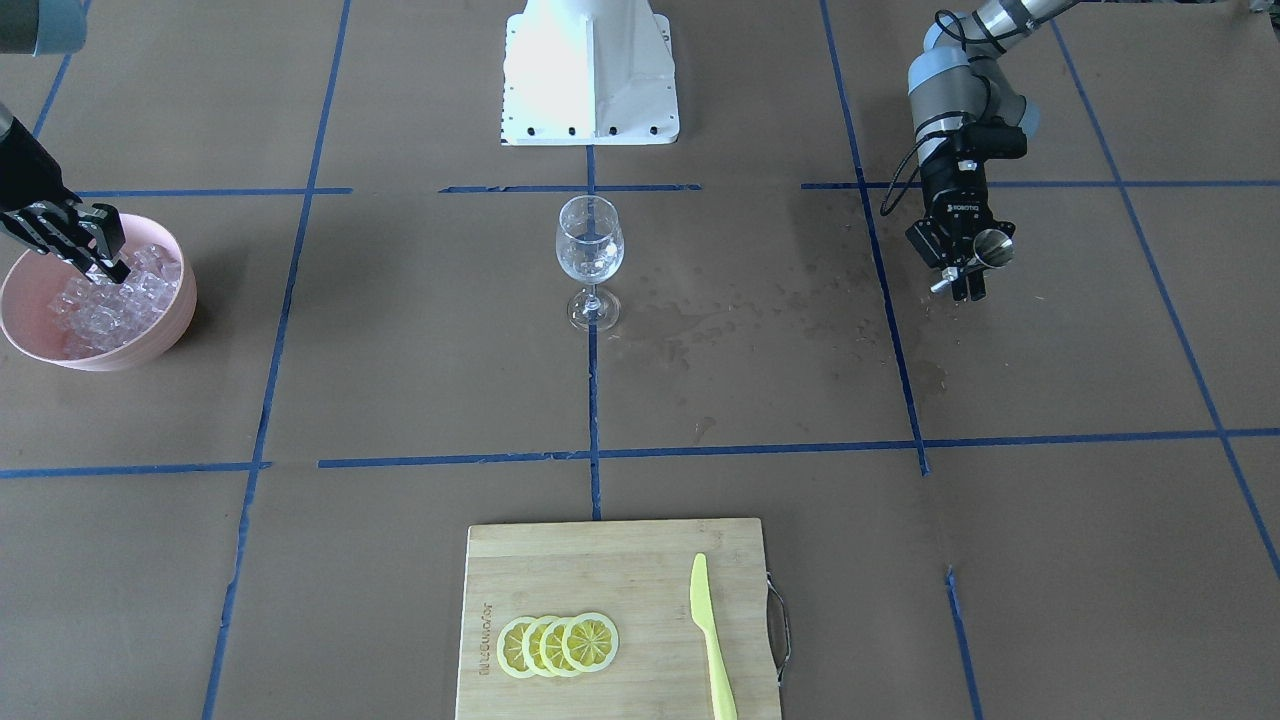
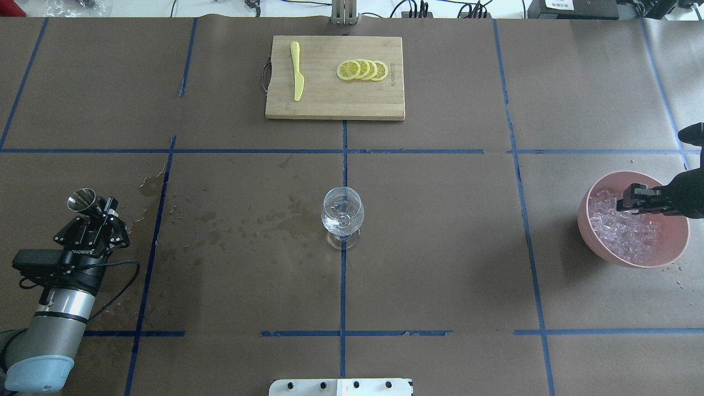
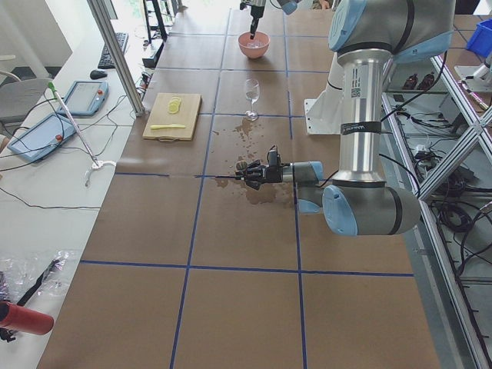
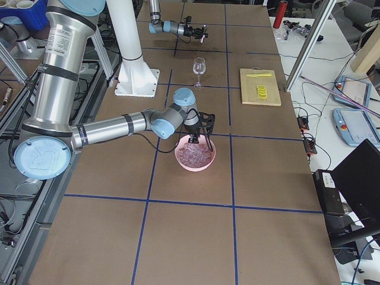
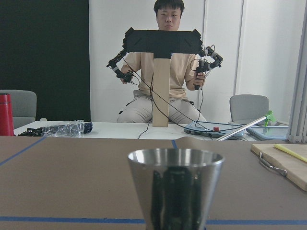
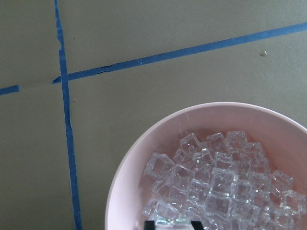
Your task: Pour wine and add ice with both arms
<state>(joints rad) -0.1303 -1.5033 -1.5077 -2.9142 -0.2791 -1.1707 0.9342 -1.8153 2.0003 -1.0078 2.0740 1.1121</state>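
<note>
Left gripper (image 1: 962, 282) pinches steel jigger (image 5: 175, 187), parked aside, likely clearing wine glass (image 1: 589, 240). Right gripper (image 1: 112, 266) in pink bowl (image 1: 186, 300), fingertips (image 6: 149, 224) straddling 1 ice cube (image 6: 170, 222); clamping indeterminate.

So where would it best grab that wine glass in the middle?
Probably the thin stem, coming in level from the side. The wine glass stands upright, apart from everything else; its rounded bowl looks wide and smooth, while the slim stem suits a narrow pinch.
</note>
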